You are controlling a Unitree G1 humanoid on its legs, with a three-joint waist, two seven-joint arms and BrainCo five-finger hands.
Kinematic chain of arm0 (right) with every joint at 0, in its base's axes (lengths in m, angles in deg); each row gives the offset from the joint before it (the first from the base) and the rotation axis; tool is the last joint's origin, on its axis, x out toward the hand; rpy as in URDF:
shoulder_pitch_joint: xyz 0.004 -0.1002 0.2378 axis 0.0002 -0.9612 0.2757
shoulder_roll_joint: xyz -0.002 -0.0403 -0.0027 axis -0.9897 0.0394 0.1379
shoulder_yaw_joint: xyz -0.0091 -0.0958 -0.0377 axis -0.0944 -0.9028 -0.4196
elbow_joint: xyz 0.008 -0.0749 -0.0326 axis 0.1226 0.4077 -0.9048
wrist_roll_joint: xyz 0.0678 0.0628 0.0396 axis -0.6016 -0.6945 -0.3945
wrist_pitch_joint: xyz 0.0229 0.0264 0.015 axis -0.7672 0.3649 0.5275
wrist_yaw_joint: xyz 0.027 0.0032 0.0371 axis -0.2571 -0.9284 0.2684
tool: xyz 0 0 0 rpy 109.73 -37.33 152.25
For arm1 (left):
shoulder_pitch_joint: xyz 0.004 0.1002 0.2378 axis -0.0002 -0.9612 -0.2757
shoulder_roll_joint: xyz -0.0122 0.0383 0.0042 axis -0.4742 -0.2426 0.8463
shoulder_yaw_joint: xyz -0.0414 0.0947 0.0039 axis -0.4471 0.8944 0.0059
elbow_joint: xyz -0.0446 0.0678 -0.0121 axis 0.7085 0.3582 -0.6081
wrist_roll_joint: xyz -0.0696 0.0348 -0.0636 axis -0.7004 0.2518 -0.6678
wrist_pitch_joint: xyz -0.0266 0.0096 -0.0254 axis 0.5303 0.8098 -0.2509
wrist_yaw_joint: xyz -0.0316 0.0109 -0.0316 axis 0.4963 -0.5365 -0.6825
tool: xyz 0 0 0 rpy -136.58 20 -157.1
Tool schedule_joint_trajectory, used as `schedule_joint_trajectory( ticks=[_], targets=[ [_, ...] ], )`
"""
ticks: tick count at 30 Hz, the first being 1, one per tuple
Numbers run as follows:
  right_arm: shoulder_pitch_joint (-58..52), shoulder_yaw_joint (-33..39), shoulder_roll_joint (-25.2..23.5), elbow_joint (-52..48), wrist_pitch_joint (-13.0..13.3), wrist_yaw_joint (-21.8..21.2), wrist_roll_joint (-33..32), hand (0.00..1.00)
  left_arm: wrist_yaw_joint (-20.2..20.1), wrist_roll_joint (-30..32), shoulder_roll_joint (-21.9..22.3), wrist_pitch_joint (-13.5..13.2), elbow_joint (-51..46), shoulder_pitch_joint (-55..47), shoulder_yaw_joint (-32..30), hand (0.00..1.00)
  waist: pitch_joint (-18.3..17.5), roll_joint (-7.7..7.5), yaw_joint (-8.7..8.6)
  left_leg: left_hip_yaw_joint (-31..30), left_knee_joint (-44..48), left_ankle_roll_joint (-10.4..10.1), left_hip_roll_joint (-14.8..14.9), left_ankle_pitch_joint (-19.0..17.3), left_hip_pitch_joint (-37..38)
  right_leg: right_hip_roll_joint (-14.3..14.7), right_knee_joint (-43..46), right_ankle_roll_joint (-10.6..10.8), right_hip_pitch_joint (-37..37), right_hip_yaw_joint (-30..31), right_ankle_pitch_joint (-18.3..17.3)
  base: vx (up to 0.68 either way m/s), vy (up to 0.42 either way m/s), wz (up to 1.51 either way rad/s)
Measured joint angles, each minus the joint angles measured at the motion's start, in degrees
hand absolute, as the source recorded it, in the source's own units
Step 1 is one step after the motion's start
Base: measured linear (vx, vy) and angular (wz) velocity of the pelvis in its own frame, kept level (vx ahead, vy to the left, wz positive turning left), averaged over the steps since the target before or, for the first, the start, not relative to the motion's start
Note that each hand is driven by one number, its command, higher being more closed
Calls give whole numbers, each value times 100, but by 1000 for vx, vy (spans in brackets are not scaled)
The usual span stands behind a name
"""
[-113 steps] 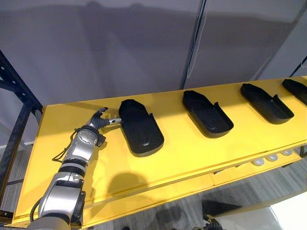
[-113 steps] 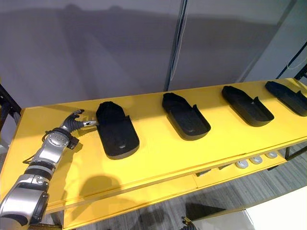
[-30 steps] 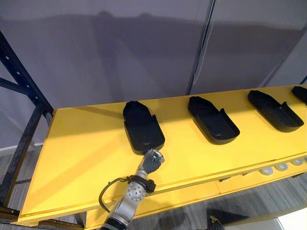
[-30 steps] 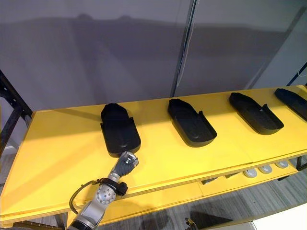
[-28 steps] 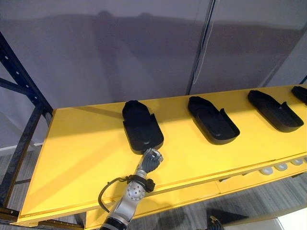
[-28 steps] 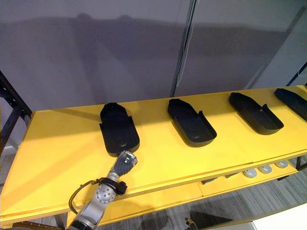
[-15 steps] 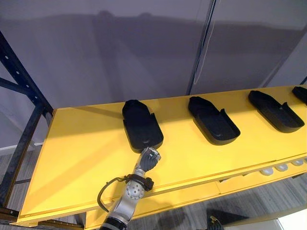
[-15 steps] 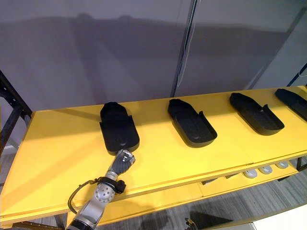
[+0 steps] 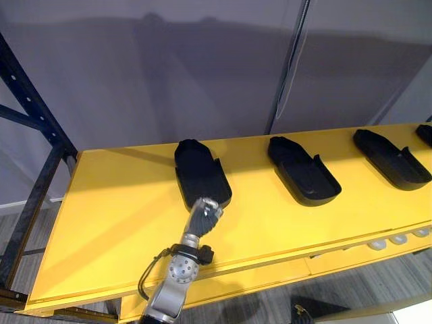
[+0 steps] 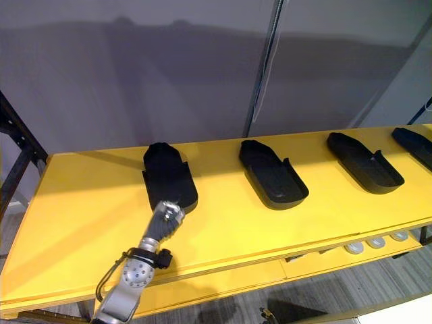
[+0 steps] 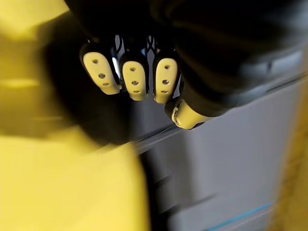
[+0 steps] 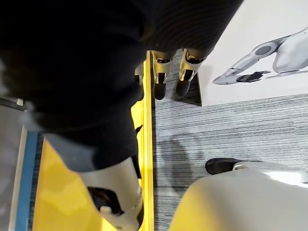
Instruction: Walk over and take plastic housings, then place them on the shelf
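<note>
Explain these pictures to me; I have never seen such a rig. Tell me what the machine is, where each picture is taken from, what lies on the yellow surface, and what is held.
This is a two-legged humanoid robot with two arms. The two wide pictures come from cameras in its head, looking down; the two close ones come from cameras on its wrists. On the flat yellow shelf lies a row of black, shoe-shaped plastic housings. The left robot hand is at the near end of the leftmost housing, fingers curled, holding nothing; whether it touches is unclear. The right robot hand hangs beside the shelf's edge above the grey striped floor, fingers relaxed, empty.
</note>
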Motion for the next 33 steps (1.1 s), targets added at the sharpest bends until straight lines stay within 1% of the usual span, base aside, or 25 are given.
schedule_joint_trajectory(
  ticks=[1,2,3,4,5,6,8,10,11,12,13,15,16,17,20,22,23,25,27,28,29,30,31,32,33],
  targets=[
    [-23,-1,6,17,1,0,0,0,36,-84,3,-104,-416,-14,-219,100,-4,2,2,-52,6,1,-4,8,3,0,3,0,19,-3,0,-2,3,9],
    [-32,-2,8,20,2,1,0,0,63,-130,8,-151,-603,-20,-340,100,-4,2,5,-77,6,4,-4,18,-2,1,6,0,25,-20,0,-15,2,13],
    [-34,-2,11,46,3,0,0,0,197,-166,26,-254,-901,-63,-598,100,-3,3,12,-91,7,5,1,35,-5,10,24,-1,27,-38,-1,-32,-1,12],
    [-41,-1,18,77,3,0,0,0,319,-266,58,-292,-1134,-139,-875,100,-3,6,24,-112,7,10,4,49,0,17,47,-2,36,-64,-4,-39,-2,12],
    [-46,-1,22,99,4,1,0,0,386,-330,76,-306,-1204,-160,-989,100,-1,10,46,-124,7,12,4,61,0,18,66,1,37,-91,-9,-52,-3,16],
    [-42,8,32,168,12,5,-4,0,531,-443,171,-344,-1349,-233,-1388,100,3,16,98,-176,6,26,1,83,0,21,95,0,51,-132,-15,-49,-1,17],
    [-47,8,35,185,12,9,-3,0,692,-574,294,-391,-1416,-313,-1818,100,12,22,144,-249,-13,36,-7,102,22,21,104,0,109,-182,-19,-73,1,20],
    [-57,29,57,203,12,26,-2,0,1040,-581,402,-453,-1443,-497,-2751,100,31,44,235,-289,-18,61,-6,96,49,30,195,4,140,-219,-59,-103,-3,16],
    [-60,52,56,202,12,30,-3,0,1136,-581,438,-453,-1435,-541,-3028,100,39,51,242,-318,-19,68,-9,96,47,30,210,38,145,-248,-90,-96,-11,20],
    [-59,124,37,198,13,34,-3,0,1368,-580,483,-445,-1385,-602,-3510,100,56,58,260,-390,-20,55,-17,89,36,30,239,64,153,-304,-124,-97,-10,21],
    [-92,179,28,194,13,38,-2,0,1563,-583,494,-425,-1258,-660,-3926,100,67,61,324,-404,-20,60,-17,93,37,33,275,33,147,-316,-153,-88,-9,17],
    [-129,242,17,182,13,42,1,0,1740,-585,494,-380,-1017,-786,-4325,100,68,60,431,-407,-21,62,-20,95,40,32,283,29,141,-323,-174,-53,-2,5],
    [-157,292,8,175,13,42,4,0,1791,-636,500,-289,-797,-909,-4530,100,68,58,500,-408,-21,62,-24,94,22,28,284,35,130,-331,-184,-41,2,8],
    [-154,348,-13,158,12,42,31,0,1826,-694,506,-187,-557,-1058,-4727,100,75,51,505,-408,-21,62,-27,94,-8,21,283,35,112,-352,-184,-33,3,8],
    [-176,350,-44,69,7,42,57,0,1933,-709,530,58,150,-1333,-5047,100,90,14,510,-393,-21,63,-31,93,-8,14,286,39,109,-354,-195,-5,1,2],
    [-201,354,-92,-89,2,42,130,0,1930,-803,547,304,775,-1452,-5145,100,92,-20,536,-374,-20,67,-31,85,-9,11,299,40,106,-351,-209,22,-2,0],
    [-215,397,-124,-171,-5,42,131,0,1909,-803,546,364,1218,-1480,-5127,100,87,-31,551,-381,-19,69,-40,90,3,-3,321,50,115,-367,-230,46,-5,2],
    [-233,474,-169,-296,-15,44,140,0,1802,-809,544,457,1859,-1497,-5093,100,86,-31,548,-396,-19,74,-69,107,39,-32,414,28,116,-398,-273,40,-4,7],
    [-204,473,-166,-307,-22,42,154,0,1523,-813,491,504,2918,-1542,-4946,100,85,-29,546,-404,-19,61,-117,89,117,-79,504,6,116,-438,-363,43,0,6],
    [-161,467,-166,-294,-28,41,154,0,1319,-834,426,525,3628,-1534,-4853,100,85,-26,543,-395,-19,59,-127,72,147,-91,501,10,129,-435,-388,0,0,0],
    [-150,458,-169,-281,-29,39,154,0,1192,-861,390,534,4023,-1527,-4821,100,85,-26,533,-390,-19,53,-128,59,152,-93,500,13,129,-432,-400,36,1,-3],
    [-111,452,-183,-273,-30,36,154,0,1037,-903,322,573,4659,-1526,-4698,0,87,-26,493,-390,-19,47,-128,40,149,-93,499,7,126,-434,-419,44,-4,-2],
    [-47,452,-185,-253,-29,36,153,0,855,-961,264,606,5197,-1509,-4528,0,90,-21,479,-386,-18,34,-128,12,159,-94,500,-2,129,-432,-443,44,-5,-1],
    [-40,453,-182,-235,-30,36,153,0,775,-1019,234,615,5415,-1509,-4427,0,91,-19,479,-386,-18,29,-129,6,167,-95,501,-4,135,-432,-453,58,-9,0],
    [-35,452,-177,-229,-30,36,151,0,576,-1020,204,626,5735,-1501,-4262,0,98,-14,479,-388,-17,18,-129,-10,185,-95,500,-14,157,-432,-466,66,-10,1]
  ],
)
